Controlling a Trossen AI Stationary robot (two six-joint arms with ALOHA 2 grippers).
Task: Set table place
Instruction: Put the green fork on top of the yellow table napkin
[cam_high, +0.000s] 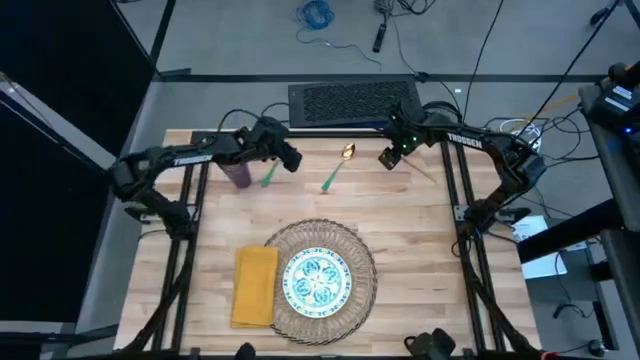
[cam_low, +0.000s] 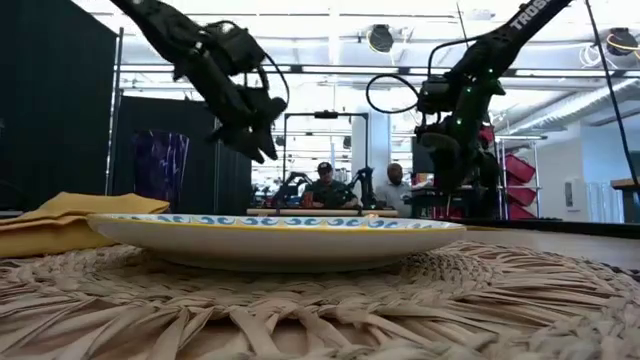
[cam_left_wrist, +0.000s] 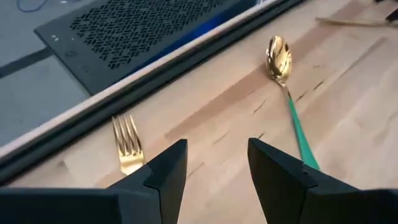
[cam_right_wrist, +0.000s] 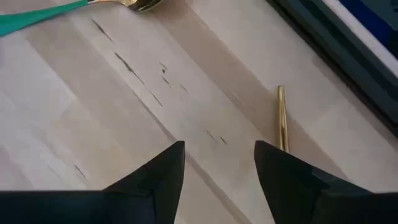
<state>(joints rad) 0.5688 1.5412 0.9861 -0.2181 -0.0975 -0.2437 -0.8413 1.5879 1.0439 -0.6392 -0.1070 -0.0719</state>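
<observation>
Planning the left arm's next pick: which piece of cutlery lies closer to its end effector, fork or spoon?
The fork: its gold tines lie just beside the open left end effector. The spoon, with its green handle, lies farther off toward the table's middle.

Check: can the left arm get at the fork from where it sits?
Probably yes. The left gripper hangs open just above the table, with the fork lying flat beside its fingers and nothing between them; the purple cup stands close by.

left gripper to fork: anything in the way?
Nothing visible. The left gripper hangs open above bare table, with the fork just ahead beside one finger and the spoon farther off to the other side. The purple cup stands close by the fork in the high view.
</observation>
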